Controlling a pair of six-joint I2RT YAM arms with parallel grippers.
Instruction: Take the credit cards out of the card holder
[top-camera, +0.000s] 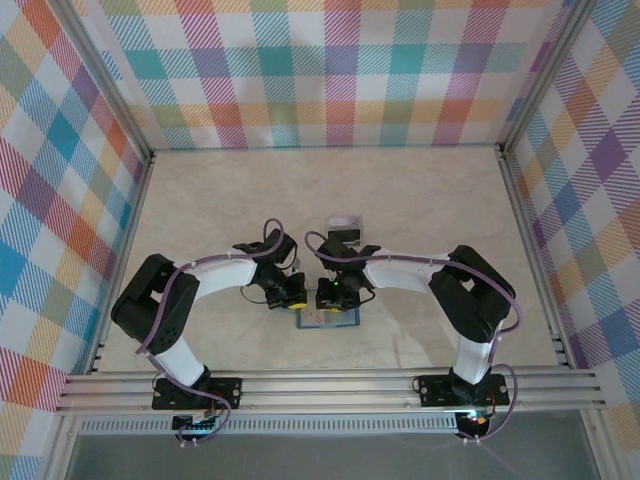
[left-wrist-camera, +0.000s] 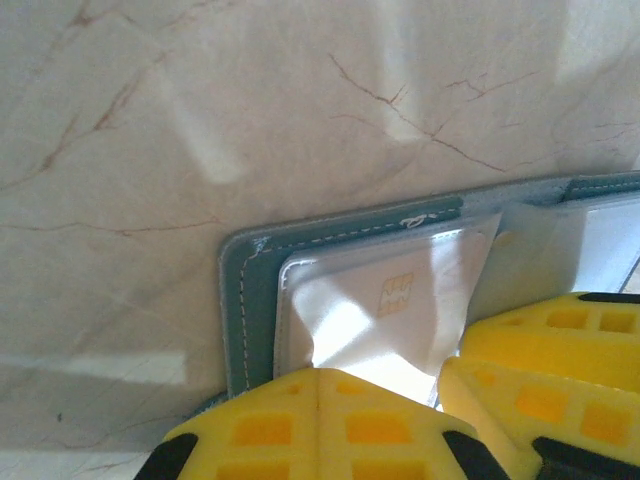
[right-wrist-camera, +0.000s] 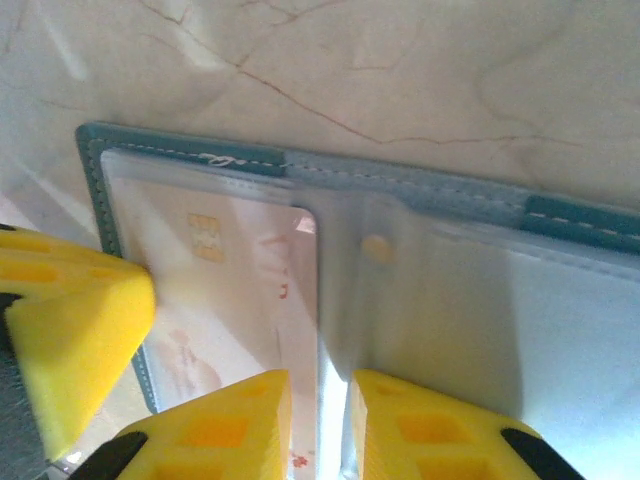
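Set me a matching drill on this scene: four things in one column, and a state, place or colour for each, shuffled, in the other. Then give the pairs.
Things
1. left gripper
2. card holder
3. card
4. table

Descriptions
A. marbled beige
B. inside a clear pocket, gold chip showing
C. shut, fingers pressed together
D. teal-edged, lying open

Pairs: 1-C, 2-D, 3-B, 4-A
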